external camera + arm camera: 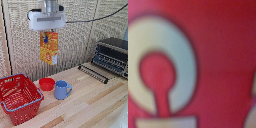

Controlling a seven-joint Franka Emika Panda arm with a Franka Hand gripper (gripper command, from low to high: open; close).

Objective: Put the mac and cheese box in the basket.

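Gripping from above, the white boxy gripping tool on its bulky white arm holds the small orange-yellow mac and cheese carton by its top edge, its two short dark fingers closed against the cardboard. The carton hangs in the air, well above the light wooden table, with its printed face turned toward the exterior view and a pale panelled wall behind it.

Below and toward the exterior view's left stands the large red wire-mesh container with its blue-grey rim handle. It sits on the table near the back edge, and the carton is not over it but off to its right and far higher. Almost directly beneath the carton lies a small red bowl, and just beside that, on the exterior view's right, a blue mug with its handle pointing right. At the exterior view's right, a dark toaster oven rests on the table with its door let down.

Seen from the wrist, nearly everything is a blurred red surface of the carton, bearing a pale rounded ring shape of print; no fingers can be made out there.
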